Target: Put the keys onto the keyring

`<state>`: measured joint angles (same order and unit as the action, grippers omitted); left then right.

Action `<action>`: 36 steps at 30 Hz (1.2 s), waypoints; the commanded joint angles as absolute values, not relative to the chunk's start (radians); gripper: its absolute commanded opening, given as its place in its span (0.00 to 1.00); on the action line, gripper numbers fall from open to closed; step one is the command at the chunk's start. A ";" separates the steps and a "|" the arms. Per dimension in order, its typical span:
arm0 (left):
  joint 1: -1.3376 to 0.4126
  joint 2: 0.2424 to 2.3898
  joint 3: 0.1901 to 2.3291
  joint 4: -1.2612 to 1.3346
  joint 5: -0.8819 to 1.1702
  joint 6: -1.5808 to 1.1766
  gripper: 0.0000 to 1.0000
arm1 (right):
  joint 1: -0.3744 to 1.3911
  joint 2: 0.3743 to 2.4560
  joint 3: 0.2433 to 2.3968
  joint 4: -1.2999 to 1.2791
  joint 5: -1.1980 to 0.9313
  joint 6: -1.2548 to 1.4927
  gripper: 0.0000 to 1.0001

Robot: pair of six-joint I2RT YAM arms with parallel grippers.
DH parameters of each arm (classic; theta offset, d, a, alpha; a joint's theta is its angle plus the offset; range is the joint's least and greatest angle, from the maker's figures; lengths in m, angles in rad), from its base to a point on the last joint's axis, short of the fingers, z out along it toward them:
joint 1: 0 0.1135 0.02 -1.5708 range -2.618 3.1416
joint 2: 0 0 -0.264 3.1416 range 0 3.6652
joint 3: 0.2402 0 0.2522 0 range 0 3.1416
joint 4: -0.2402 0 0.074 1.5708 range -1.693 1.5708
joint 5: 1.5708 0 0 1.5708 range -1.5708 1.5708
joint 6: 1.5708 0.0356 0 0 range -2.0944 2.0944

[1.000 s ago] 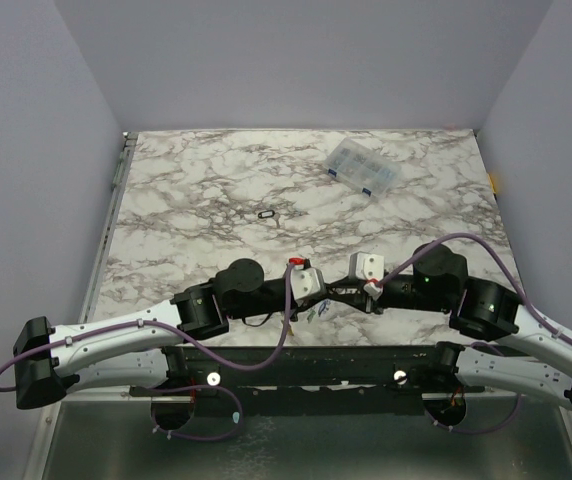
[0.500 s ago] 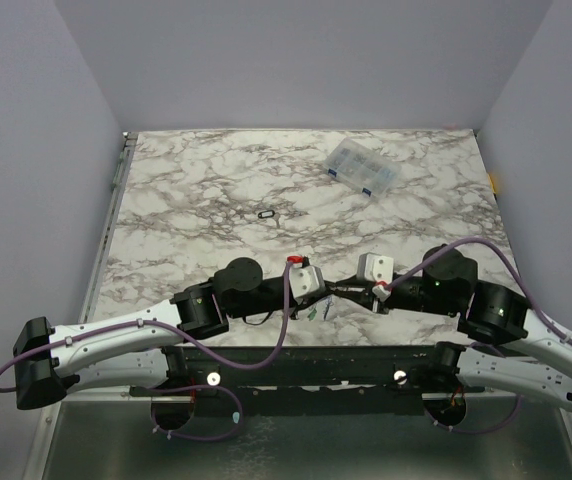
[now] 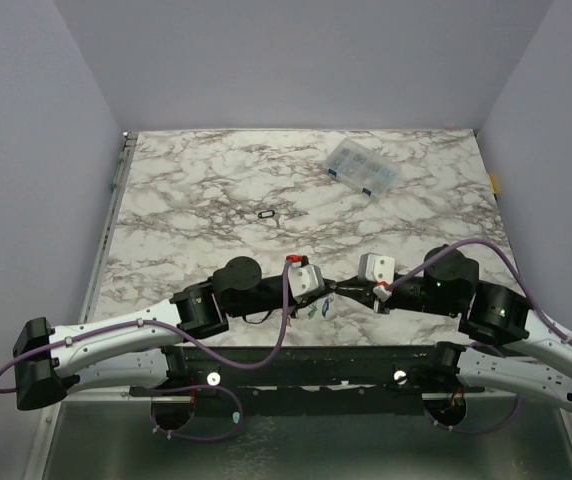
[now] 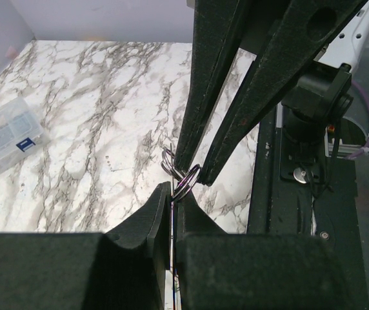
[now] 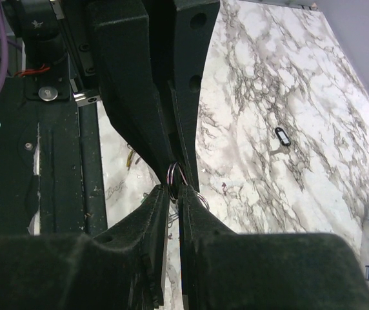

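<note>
Grey keyring (image 4: 188, 183) in left end effector (image 4: 173, 199)

The counter (image 3: 216, 180) is white with grey swirly lines, like marble. The left tool (image 4: 170, 200) and the right tool (image 5: 173, 192) are black. The keyring (image 4: 186, 178) is shiny grey. The box (image 3: 362, 168) is clear with blue bits. The oval key (image 3: 266, 214) has a black rim.

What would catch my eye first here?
The left gripper and the right gripper meet tip to tip over the near edge of the marble table, both pinching one thin metal keyring. Farther back, a clear plastic box lies at the far right.
</note>
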<state>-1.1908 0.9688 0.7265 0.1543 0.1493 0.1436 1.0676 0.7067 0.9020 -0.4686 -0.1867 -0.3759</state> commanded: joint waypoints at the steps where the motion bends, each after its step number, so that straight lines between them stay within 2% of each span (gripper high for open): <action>1: -1.201 0.963 0.747 0.184 0.265 0.150 0.00 | 1.060 0.719 0.894 -0.423 -0.058 -0.403 0.17; 18: -1.201 0.981 0.749 0.183 0.289 0.151 0.00 | 1.060 0.817 0.882 -0.434 -0.005 -0.451 0.16; 23: -1.201 0.975 0.752 0.180 0.291 0.156 0.00 | 1.061 0.831 0.878 -0.465 0.025 -0.450 0.01; 25: -1.201 0.970 0.750 0.178 0.290 0.161 0.00 | 1.061 0.831 0.878 -0.469 0.026 -0.448 0.01; 26: -1.201 0.968 0.750 0.178 0.290 0.164 0.03 | 1.061 0.828 0.877 -0.467 0.025 -0.448 0.01; 32: -1.201 0.952 0.749 0.143 0.288 0.190 0.40 | 1.061 0.764 0.866 -0.406 0.017 -0.443 0.01; 36: -1.201 0.940 0.740 0.136 0.276 0.202 0.51 | 1.060 0.726 0.863 -0.361 0.007 -0.440 0.01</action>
